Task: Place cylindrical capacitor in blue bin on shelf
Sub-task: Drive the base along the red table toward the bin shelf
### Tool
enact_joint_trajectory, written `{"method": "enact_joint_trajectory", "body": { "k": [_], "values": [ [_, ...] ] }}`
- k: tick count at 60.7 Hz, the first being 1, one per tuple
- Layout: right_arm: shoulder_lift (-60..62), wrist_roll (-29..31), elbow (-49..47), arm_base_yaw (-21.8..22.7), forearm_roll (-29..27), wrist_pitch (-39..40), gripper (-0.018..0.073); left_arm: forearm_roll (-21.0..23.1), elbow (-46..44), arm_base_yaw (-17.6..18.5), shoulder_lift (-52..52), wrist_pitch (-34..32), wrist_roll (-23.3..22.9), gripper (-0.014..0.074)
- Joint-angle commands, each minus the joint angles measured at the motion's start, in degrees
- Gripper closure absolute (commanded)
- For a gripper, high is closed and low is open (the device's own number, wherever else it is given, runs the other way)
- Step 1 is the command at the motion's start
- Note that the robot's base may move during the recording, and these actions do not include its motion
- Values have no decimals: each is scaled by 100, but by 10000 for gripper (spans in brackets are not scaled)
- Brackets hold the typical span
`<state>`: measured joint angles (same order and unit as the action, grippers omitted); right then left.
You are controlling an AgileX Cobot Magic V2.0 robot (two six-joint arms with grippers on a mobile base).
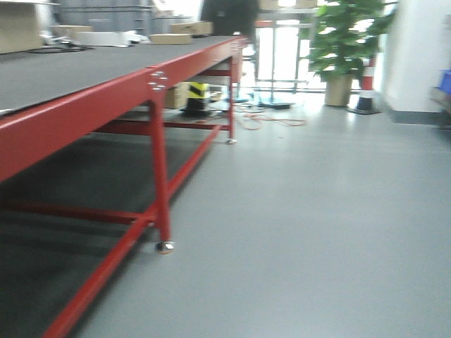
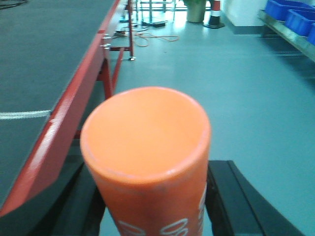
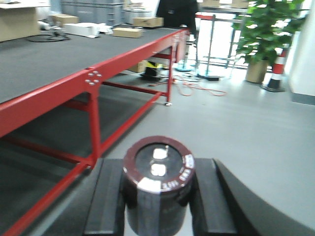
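The cylindrical capacitor point(image 3: 158, 172), dark with a pale stripe and two silvery terminals on top, stands upright between the black fingers point(image 3: 106, 196) of my right gripper point(image 3: 158, 199), which is shut on it. My left gripper point(image 2: 155, 196) is shut on a big orange cylinder point(image 2: 145, 142) with white print. Blue bins point(image 2: 295, 17) sit on the shelf point(image 2: 288, 38) at the far right of the left wrist view. A bit of blue bin point(image 1: 445, 80) shows at the right edge of the front view. Neither gripper appears in the front view.
A long red-framed table point(image 1: 84, 105) with a dark grey top runs along the left, with cardboard boxes point(image 1: 190, 28) at its far end. Grey floor point(image 1: 303, 211) stretches ahead. A potted plant point(image 1: 342, 42), a striped cone point(image 1: 366, 88) and cables point(image 1: 271, 120) lie farther off.
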<state>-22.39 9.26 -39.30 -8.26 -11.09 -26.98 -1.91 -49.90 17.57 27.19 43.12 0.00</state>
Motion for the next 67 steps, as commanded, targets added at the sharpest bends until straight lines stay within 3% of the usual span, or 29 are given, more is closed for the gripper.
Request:
{"method": "enact_joint_trajectory", "body": {
  "k": [1, 67],
  "values": [
    [27, 29, 10, -4, 42, 126, 721, 22, -1, 27, -20, -101, 0, 708],
    [27, 29, 10, -4, 42, 126, 721, 22, -1, 27, -20, -101, 0, 708]
  ]
}}
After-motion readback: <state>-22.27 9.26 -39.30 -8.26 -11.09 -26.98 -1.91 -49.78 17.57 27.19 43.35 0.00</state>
